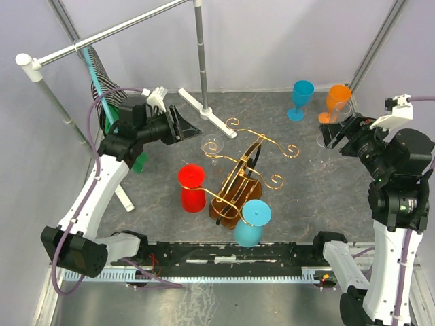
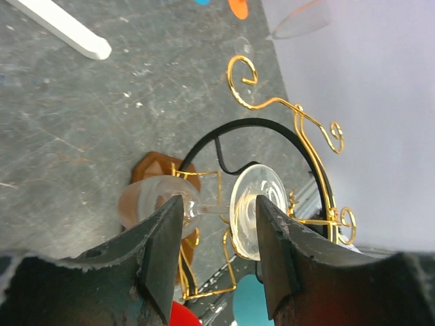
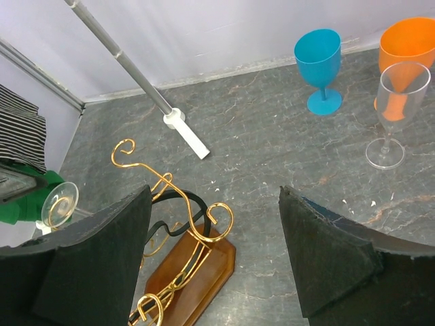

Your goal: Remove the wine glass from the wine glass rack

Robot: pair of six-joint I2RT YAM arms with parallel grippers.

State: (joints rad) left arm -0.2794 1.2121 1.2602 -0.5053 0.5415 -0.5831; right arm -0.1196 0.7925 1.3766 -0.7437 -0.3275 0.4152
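Observation:
The gold wire wine glass rack [image 1: 253, 157] stands mid-table on its brown wooden base [image 1: 228, 207]. A clear wine glass [image 1: 212, 147] hangs from its far-left arm. A red glass [image 1: 192, 187] and a teal glass [image 1: 251, 221] hang on the near side. In the left wrist view the clear glass's stem [image 2: 216, 207] lies beyond my left gripper's [image 2: 219, 200] open jaws, bowl [image 2: 146, 202] on one side and foot [image 2: 253, 204] on the other; no pad is pressed on it. My right gripper [image 3: 215, 193] hovers open and empty at the right.
A blue goblet [image 1: 301, 99], an orange goblet [image 1: 338, 100] and a clear flute [image 3: 393, 112] stand at the back right. The grey pole frame [image 1: 200, 47] with its white foot [image 1: 207, 113] stands behind the rack. Striped cloth [image 1: 102, 76] hangs at the far left.

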